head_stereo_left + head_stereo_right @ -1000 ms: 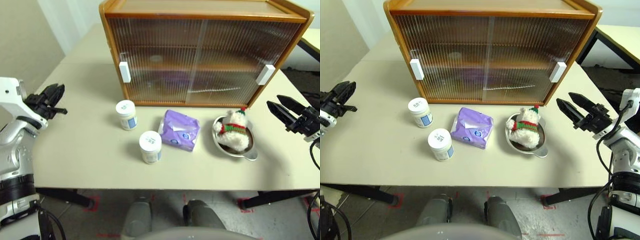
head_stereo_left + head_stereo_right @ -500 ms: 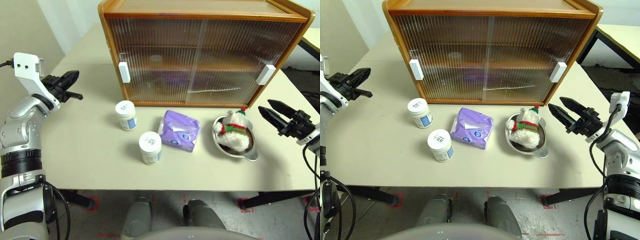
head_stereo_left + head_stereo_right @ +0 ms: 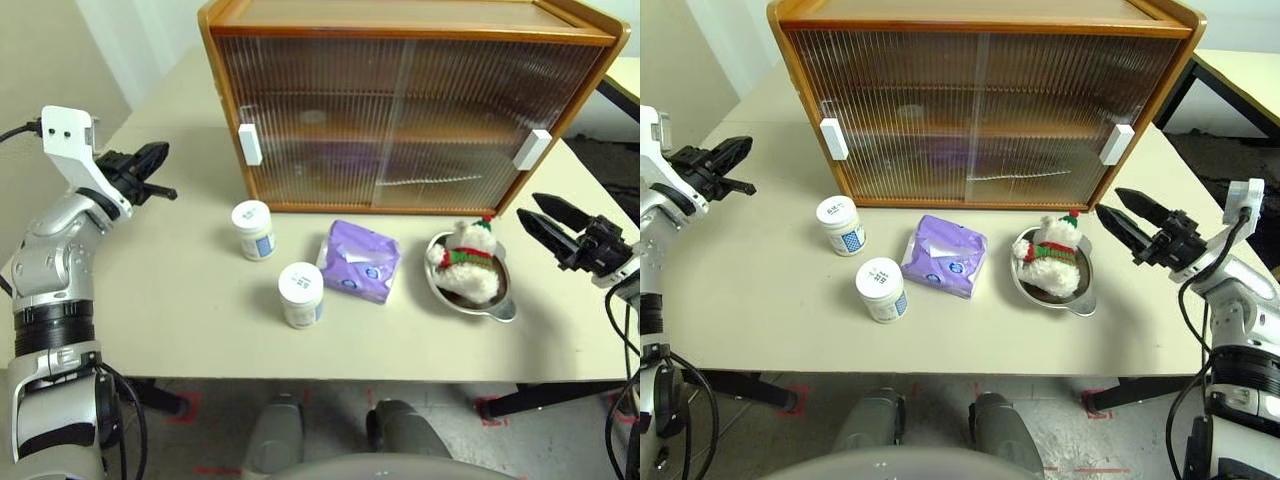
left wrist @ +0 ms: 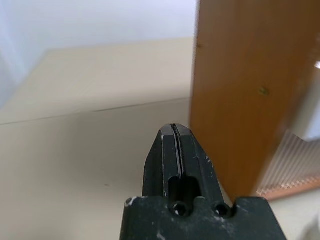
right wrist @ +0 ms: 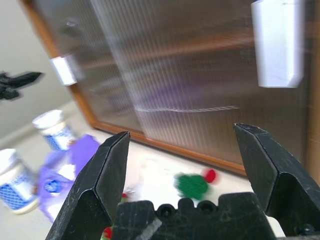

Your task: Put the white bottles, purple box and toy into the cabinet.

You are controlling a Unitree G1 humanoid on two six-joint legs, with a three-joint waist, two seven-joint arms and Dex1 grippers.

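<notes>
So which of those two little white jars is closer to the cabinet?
The white bottle standing just below the cabinet's left white handle. The other bottle stands nearer the table's front edge, beside the purple box.

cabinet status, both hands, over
Left hand shut, empty, near cabinet's left side. Right hand open, empty, beside toy. Cabinet doors closed; white bottles, purple box on the table.
</notes>
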